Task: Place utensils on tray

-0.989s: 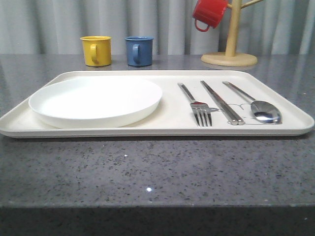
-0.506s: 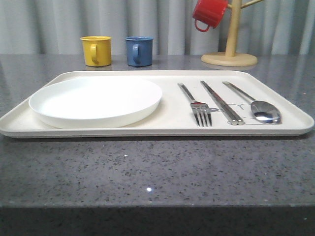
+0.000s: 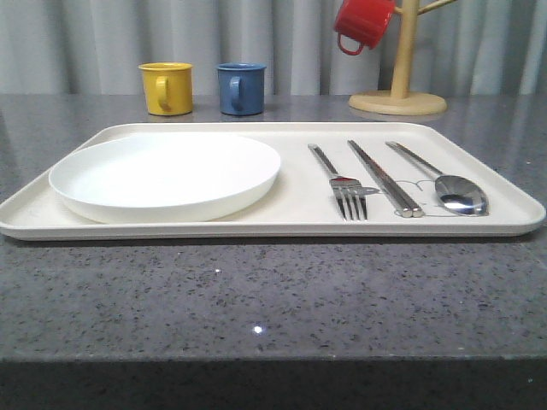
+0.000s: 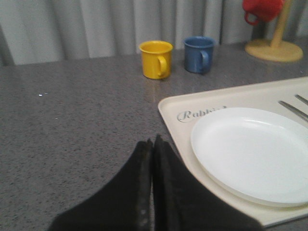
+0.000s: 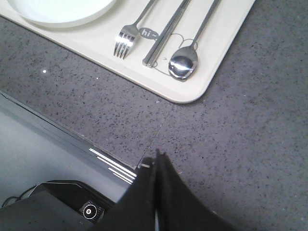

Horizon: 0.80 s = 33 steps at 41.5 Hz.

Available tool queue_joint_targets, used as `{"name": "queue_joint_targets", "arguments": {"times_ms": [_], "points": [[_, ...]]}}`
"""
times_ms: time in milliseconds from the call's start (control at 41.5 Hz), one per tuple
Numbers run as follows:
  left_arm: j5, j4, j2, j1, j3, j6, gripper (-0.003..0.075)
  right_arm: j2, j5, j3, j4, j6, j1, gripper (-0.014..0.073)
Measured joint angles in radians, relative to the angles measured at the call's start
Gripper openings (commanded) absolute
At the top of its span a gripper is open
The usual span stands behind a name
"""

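The cream tray (image 3: 479, 162) lies across the grey counter. On its left half rests the round white plate (image 3: 165, 174). On its right half lie the fork (image 3: 339, 182), the pair of chopsticks (image 3: 384, 178) and the spoon (image 3: 444, 182), side by side. The left wrist view has my left gripper (image 4: 153, 141) shut and empty over the counter beside the tray's left rim (image 4: 169, 115), near the plate (image 4: 252, 151). My right gripper (image 5: 159, 154) is shut and empty above the counter's front edge, short of the tray's corner (image 5: 185, 98), the fork (image 5: 127, 39), chopsticks (image 5: 163, 36) and spoon (image 5: 185, 60).
A yellow mug (image 3: 167, 87) and a blue mug (image 3: 241, 88) stand behind the tray. A wooden mug tree (image 3: 400, 94) at the back right holds a red mug (image 3: 361, 23). A curtain closes the back. The counter's front edge (image 5: 72, 137) drops off near my right gripper.
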Motion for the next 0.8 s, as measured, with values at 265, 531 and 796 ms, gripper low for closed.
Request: {"name": "queue_joint_targets", "arguments": {"times_ms": [265, 531, 796], "points": [[-0.229, -0.005, -0.319, 0.177, 0.334, 0.000, -0.0018, 0.000, 0.000, 0.000, 0.000, 0.000, 0.000, -0.0069], [-0.269, -0.009, -0.353, 0.219, 0.393, 0.000, -0.0018, -0.001, 0.000, 0.000, -0.001, 0.000, 0.000, -0.0069], [-0.279, -0.009, -0.353, 0.219, 0.393, 0.000, -0.0018, -0.001, 0.000, 0.000, -0.001, 0.000, 0.000, -0.0069]]}}
